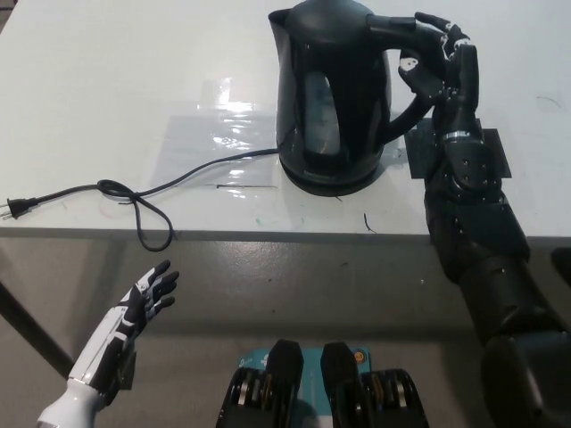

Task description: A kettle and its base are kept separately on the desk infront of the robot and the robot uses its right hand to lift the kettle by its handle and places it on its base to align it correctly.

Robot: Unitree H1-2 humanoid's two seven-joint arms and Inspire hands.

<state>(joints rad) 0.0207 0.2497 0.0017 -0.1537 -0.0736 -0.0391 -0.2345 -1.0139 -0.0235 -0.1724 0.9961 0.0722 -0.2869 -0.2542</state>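
**Black kettle just over its base, right robot hand at the handle**

At lower left, the white left robot hand point(147, 299) rests below the tabletop point(98, 80) edge, fingers spread and empty. A black power cord point(134, 201) with its plug runs across the white tabletop toward the base point(328, 181). The black kettle point(332, 94) is being lowered onto that base, handle point(412, 94) facing right. The black right robot hand point(439, 55) is just right of the kettle, fingers curled round the top of the handle, gripping it.
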